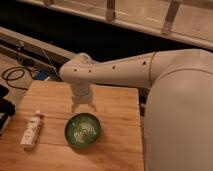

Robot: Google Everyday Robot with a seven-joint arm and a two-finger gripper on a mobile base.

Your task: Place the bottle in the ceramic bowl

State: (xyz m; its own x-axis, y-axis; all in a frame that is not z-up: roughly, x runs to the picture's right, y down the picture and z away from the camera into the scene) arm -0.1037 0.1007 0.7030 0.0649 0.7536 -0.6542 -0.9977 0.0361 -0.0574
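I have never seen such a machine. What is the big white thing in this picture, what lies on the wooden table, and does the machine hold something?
The big white shape is a robot arm. It reaches in from the right over a wooden table. At its end, pointing down, is the gripper, a simple hand with two fingers. It hangs just behind the ceramic bowl, which is round and dark green. The fingers look spread, and they hold nothing. The bottle, small and white, lies on its side near the table's left edge, apart from the bowl. There is only one picture, and it looks down on the table from above. Where the camera is mounted cannot be told. On the floor at the far left lie dark cables.
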